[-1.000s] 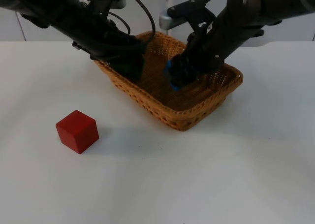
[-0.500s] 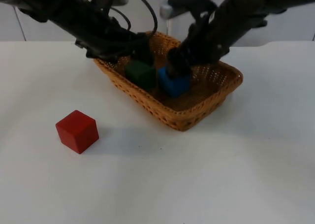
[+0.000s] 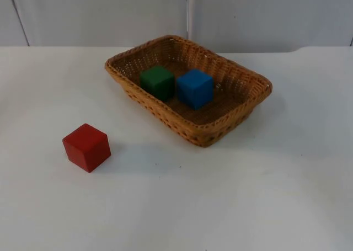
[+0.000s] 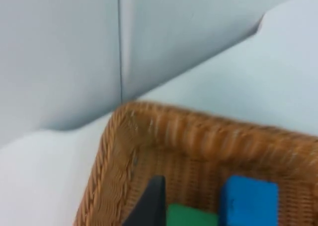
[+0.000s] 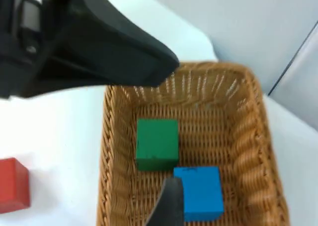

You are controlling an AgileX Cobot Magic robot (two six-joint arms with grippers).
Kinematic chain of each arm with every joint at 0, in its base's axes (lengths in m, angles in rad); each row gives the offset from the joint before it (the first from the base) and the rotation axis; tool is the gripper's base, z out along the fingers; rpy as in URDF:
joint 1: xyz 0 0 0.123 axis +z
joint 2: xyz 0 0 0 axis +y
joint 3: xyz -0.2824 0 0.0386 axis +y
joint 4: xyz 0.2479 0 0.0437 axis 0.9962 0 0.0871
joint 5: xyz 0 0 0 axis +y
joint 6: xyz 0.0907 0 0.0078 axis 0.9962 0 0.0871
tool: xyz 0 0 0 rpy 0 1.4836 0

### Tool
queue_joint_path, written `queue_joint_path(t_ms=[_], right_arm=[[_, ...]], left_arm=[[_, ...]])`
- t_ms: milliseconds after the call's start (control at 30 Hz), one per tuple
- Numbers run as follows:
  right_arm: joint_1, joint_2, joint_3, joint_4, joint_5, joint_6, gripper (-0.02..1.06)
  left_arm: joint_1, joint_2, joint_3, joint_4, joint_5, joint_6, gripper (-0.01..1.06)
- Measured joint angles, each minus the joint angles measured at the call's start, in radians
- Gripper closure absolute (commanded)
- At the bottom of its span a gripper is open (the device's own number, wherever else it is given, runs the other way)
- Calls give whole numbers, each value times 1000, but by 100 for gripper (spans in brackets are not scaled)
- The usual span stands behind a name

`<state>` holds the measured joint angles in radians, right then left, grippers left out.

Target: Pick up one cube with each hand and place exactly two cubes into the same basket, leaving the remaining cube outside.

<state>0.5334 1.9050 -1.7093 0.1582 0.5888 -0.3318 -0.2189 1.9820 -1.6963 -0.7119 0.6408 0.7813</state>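
A wicker basket [image 3: 251,105] stands on the table behind its middle. In it a green cube [image 3: 158,81] and a blue cube [image 3: 194,88] rest side by side, touching. The same green cube [image 5: 157,142] and blue cube [image 5: 201,192] lie on the basket floor [image 5: 218,136] below my right gripper [image 5: 169,206], which hangs above them holding nothing. My left gripper [image 4: 149,206] is raised over the basket's rim [image 4: 107,151], above the green cube [image 4: 191,217] and blue cube [image 4: 248,200]. A red cube [image 3: 86,147] sits alone on the table at the front left.
The left arm [image 5: 89,52] crosses high above the basket's far end in the right wrist view. The red cube [image 5: 12,184] lies off to the basket's side. The grey partition wall [image 3: 99,14] closes the table at the back.
Both arms have let go of their cubes and drawn up and back out of the top view. The green and blue cubes now rest in the basket. The red cube has not moved.
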Motion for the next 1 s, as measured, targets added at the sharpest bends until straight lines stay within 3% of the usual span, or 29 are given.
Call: queue_joint_path(t_ms=[467,633,800,1000], right_arm=[[0,-112,0,0,146,0,33],[0,-112,0,2,174,4,33],[0,-127,0,6,186,7,33],[0,-190,86,6,144,9,33]], left_arm=[[0,-93,0,30,132,-64,16],[0,-102,0,47,144,-95,16],[0,-134,2,57,166,-104,16],[0,-217,117,60,128,-106,16]])
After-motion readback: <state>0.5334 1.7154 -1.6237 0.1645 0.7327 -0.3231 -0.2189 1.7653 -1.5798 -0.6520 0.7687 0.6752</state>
